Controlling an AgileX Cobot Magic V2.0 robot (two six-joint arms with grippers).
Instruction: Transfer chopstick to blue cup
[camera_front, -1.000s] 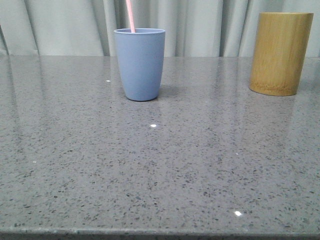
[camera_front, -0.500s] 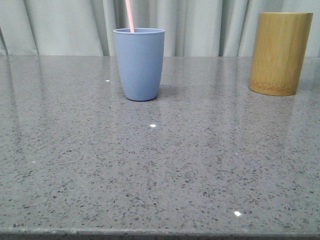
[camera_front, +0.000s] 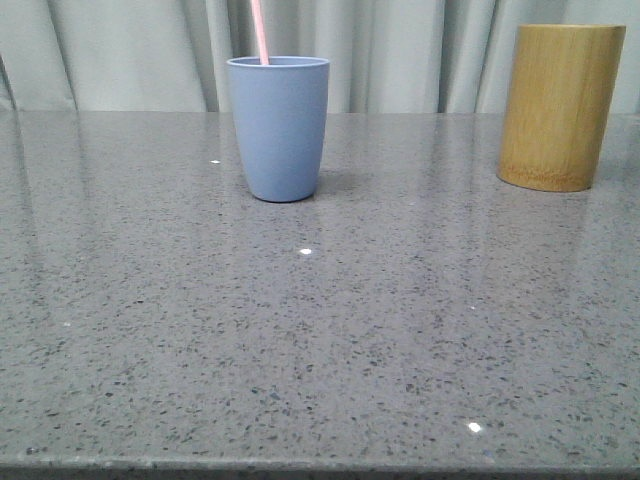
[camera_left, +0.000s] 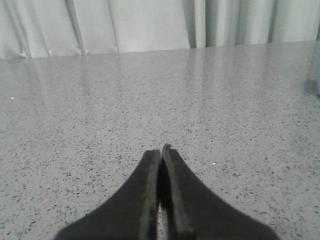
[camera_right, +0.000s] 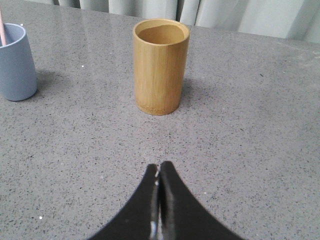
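The light-blue cup stands upright at the back of the grey table, left of centre. A thin pale pink chopstick leans out of its mouth, its lower part hidden inside. In the right wrist view the blue cup sits well off to one side with the chopstick poking from it. My right gripper hangs shut and empty over bare table, short of the bamboo cylinder. My left gripper is shut too, with nothing between its fingers, over bare table.
A taller tan bamboo cylinder stands at the back right; the right wrist view looks into the bamboo cylinder and it appears empty. Grey curtains hang behind the speckled table, whose front edge runs along the bottom.
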